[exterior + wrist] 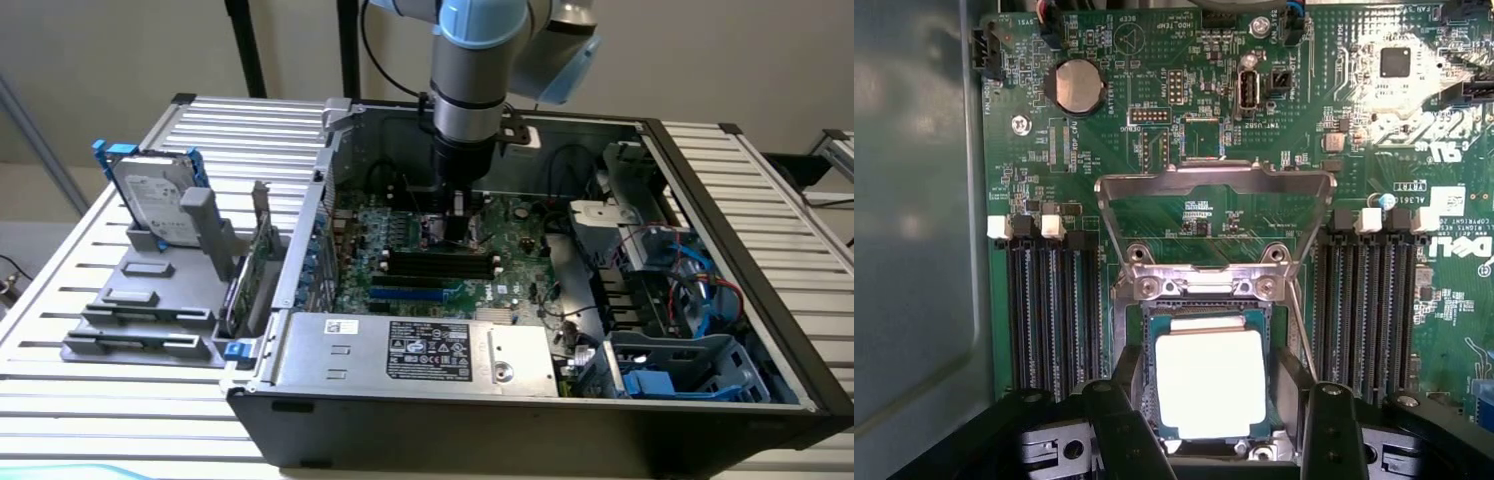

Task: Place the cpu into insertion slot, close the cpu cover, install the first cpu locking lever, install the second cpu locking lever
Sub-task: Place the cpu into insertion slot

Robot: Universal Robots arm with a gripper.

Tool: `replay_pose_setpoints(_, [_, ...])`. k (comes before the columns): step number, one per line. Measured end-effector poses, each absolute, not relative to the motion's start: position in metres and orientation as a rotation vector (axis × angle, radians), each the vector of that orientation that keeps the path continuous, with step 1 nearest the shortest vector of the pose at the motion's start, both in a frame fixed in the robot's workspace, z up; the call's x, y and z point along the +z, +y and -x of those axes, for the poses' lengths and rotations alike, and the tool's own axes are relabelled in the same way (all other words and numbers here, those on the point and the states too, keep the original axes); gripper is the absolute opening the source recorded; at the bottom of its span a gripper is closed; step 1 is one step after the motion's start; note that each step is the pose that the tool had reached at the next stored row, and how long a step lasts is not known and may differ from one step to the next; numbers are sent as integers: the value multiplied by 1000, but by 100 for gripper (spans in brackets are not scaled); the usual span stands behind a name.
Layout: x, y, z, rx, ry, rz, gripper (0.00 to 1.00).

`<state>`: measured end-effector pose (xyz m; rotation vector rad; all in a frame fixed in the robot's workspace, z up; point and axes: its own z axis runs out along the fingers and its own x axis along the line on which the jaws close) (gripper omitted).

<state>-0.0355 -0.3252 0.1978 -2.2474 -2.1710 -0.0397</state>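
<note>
Down inside the open PC case, the arm comes straight down over the green motherboard, with the gripper sitting low between the case walls.

From the wrist view, the cpu is lying silvery face up, flat in the insertion slot. The two dark fingers are spread wide, one on each side of the chip. The pincer is released and not grasping anything.

The cpu cover isn't closed. It's flipped up on its hinge at the socket's edge, and you can see the board through its window. A thin wire lever runs along one side of the socket.

It's pretty tight around there:
- Black memory slots flank the socket on both sides, just beside it.
- A round coin battery sits further out past the raised cover.
- The big grey power supply with its label fills the near end of the case in the exterior view.
- On the exterior view's right there's a blue drive cage, with blue and red cables bunched above it.

Outside the case, on the slatted table toward the exterior view's left, a hard drive in a blue caddy leans in a grey holder, well apart from the socket.
</note>
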Motion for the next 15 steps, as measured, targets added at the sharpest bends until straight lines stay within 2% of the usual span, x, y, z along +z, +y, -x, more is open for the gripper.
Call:
replay_pose_setpoints(8, [197,-325,38,-39,-2171,2247,63])
replay_pose_setpoints(11, [197,-324,38,-39,-2171,2247,60])
replay_pose_setpoints(12, [197,-324,38,-39,-2171,2247,55])
replay_pose_setpoints(15, [197,-324,38,-39,-2172,2247,55])
